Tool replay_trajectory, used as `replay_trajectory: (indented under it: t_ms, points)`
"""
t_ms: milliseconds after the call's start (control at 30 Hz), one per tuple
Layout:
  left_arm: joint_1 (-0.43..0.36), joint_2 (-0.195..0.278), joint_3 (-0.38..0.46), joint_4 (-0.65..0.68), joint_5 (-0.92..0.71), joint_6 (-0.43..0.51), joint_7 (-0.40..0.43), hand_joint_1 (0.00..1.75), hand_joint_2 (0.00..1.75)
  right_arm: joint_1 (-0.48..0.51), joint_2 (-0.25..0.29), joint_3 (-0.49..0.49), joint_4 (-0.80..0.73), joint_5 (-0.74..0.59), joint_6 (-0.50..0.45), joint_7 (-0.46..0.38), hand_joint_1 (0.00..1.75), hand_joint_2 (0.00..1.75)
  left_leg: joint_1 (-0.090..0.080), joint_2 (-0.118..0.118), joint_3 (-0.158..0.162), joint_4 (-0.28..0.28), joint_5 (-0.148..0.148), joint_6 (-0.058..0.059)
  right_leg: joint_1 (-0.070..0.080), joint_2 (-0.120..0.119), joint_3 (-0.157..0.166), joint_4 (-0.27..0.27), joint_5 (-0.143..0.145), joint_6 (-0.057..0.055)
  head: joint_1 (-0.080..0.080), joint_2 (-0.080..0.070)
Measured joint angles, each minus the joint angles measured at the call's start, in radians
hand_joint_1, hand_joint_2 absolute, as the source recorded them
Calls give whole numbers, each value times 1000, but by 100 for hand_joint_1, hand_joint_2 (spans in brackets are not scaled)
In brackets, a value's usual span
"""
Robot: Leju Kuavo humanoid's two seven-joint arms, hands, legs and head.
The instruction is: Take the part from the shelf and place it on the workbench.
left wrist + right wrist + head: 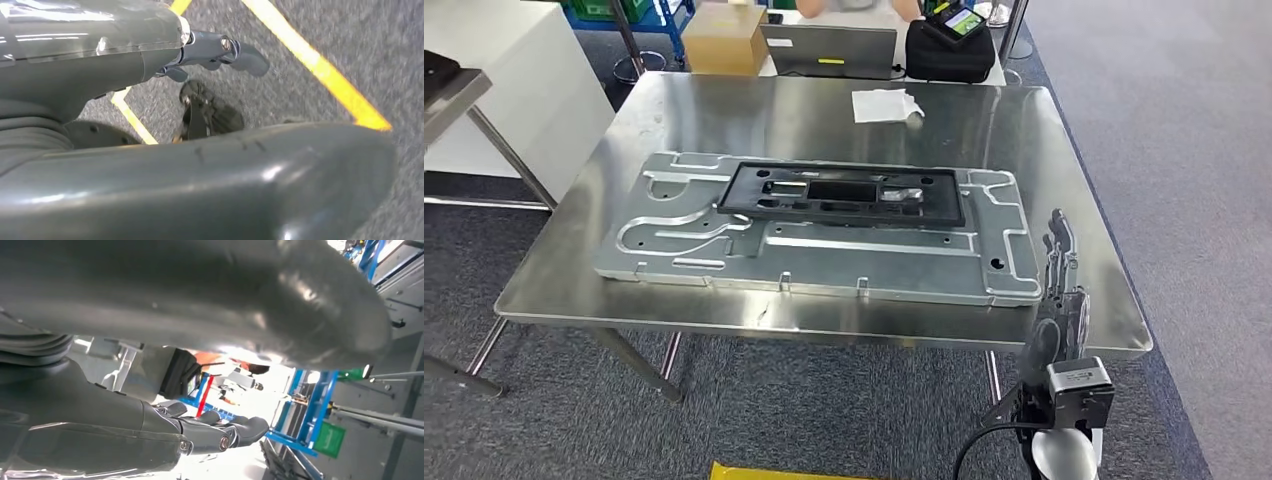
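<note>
Head view: flat black slotted part [840, 194] on workbench [1064, 150]

Workbench [1044, 130]: bare silver steel, upper centre of frame. Fixture plate [824, 260]: matte silver-grey. Part [840, 194]: black. Carpet [1184, 150]: grey, speckled. Floor tape [320, 67]: yellow. Cardboard box [724, 38]: tan. Bag [949, 50]: black. Paper [886, 104]: white.

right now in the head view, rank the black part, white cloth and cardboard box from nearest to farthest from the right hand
1. Black part: on the metal plate, up and left of the right hand.
2. White cloth: farther back on the table.
3. Cardboard box: beyond the table's far left edge.
</note>
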Motion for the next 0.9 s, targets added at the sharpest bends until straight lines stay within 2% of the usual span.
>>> replay_trajectory:
  t_ms: [33,100,133,167,200,233,267,300,333,367,400,467,500,533,600,633,667,700,733,767,800,833,867,900]
  points:
    - [1,0,0,0,0,0,1,0,0,7,-3,-3,1,2,-4,0,0,0,0,-4,-11,-2,12,10,-1,14,-11,29,-37,4,0,0]
    - [0,0,0,0,0,-1,3,0,0,22,-10,-9,4,9,-11,0,0,0,-3,-17,-38,-2,36,21,-2,43,-42,139,-141,6,0,0]
    - [0,0,0,0,0,-2,3,0,0,29,-13,-10,6,14,-16,0,0,0,-5,-24,-54,-1,48,24,-1,49,-54,198,-178,5,0,0]
    - [1,0,0,0,0,-2,4,0,0,36,-17,-11,10,19,-21,0,0,0,-8,-34,-70,0,60,24,0,52,-56,239,-190,3,0,0]
    - [1,0,0,0,0,-2,4,0,0,42,-21,-11,14,28,-28,1,0,0,-11,-43,-86,2,72,24,2,54,-43,249,-179,-1,0,0]
    - [1,0,0,0,1,-2,4,0,0,45,-24,-10,22,42,-37,3,0,0,-13,-54,-100,4,82,23,6,58,-11,223,-152,-7,0,0]
    - [1,0,0,0,2,-2,5,0,0,48,-28,-7,32,57,-46,5,0,0,-15,-64,-113,6,92,22,10,70,36,166,-123,-18,0,0]
    - [0,-2,0,2,4,-2,5,0,0,48,-32,-3,41,71,-55,7,0,0,-16,-73,-123,7,102,20,14,94,88,91,-111,-32,0,0]
    - [-2,-3,0,3,4,-2,6,0,0,49,-35,2,51,82,-63,8,0,0,-16,-83,-131,8,112,18,17,115,133,23,-107,-41,0,0]
    - [-3,-4,0,4,5,-2,7,0,0,50,-38,7,59,88,-70,7,0,0,-15,-92,-136,7,122,14,19,131,162,-27,-109,-47,0,0]
    - [-4,-5,0,6,6,-2,7,0,0,50,-40,10,65,92,-74,6,0,0,-12,-101,-140,5,133,8,22,137,173,-52,-114,-49,0,0]
    - [-1,-4,0,6,6,-2,9,0,0,49,-41,16,79,97,-80,8,0,0,-10,-117,-148,1,149,-4,22,114,168,-64,-96,-49,1,0]
    - [0,-4,0,6,6,-1,9,0,0,48,-43,21,88,100,-83,11,0,0,-11,-109,-155,10,138,-8,19,102,162,-70,-85,-53,1,0]
    - [1,-3,0,6,7,0,10,0,0,48,-44,27,98,103,-89,14,0,0,-11,-93,-167,33,107,-12,14,88,153,-75,-72,-57,0,0]
    - [0,-2,0,6,9,5,10,0,0,50,-49,39,125,106,-104,17,0,0,-3,-52,-198,140,4,-24,10,62,129,-79,-49,-62,-1,0]
    - [-1,-2,0,6,11,8,10,0,0,51,-52,45,142,106,-113,15,0,0,4,-42,-213,208,-37,-33,9,47,115,-77,-39,-60,-1,0]
    - [-1,-2,0,6,14,13,10,0,0,52,-55,50,159,106,-121,13,0,0,12,-36,-221,266,-54,-42,8,32,100,-73,-29,-56,-1,0]
    - [-2,-2,1,6,16,18,9,0,0,51,-58,55,177,107,-128,9,0,0,20,-32,-216,298,-45,-52,5,17,84,-68,-21,-51,-1,0]
    - [-2,-2,1,6,18,21,7,0,0,49,-61,60,193,107,-134,7,0,0,27,-28,-194,297,-18,-61,1,3,68,-60,-15,-45,-1,0]
    - [-2,-2,1,6,19,21,1,0,0,47,-64,63,208,106,-139,5,0,0,34,-19,-154,260,10,-69,-2,-11,52,-50,-10,-39,-1,0]
    - [-3,-4,1,7,19,17,-9,0,0,44,-68,65,222,104,-146,4,0,0,40,1,-101,196,17,-78,-4,-22,38,-37,-6,-31,-2,0]
    - [-4,-6,1,7,19,11,-23,0,0,44,-72,66,234,102,-153,3,0,0,40,20,-50,126,9,-79,-6,-33,26,-25,-4,-23,-2,0]
    - [-4,-9,1,8,18,4,-37,0,0,43,-77,68,245,100,-161,-1,0,0,37,34,-15,71,-8,-75,-4,-43,19,-14,-2,-14,-1,0]
    - [-3,-12,1,8,18,-2,-49,0,0,44,-81,70,256,99,-168,-5,0,0,33,42,1,39,-26,-65,-3,-53,16,-8,2,-5,0,0]
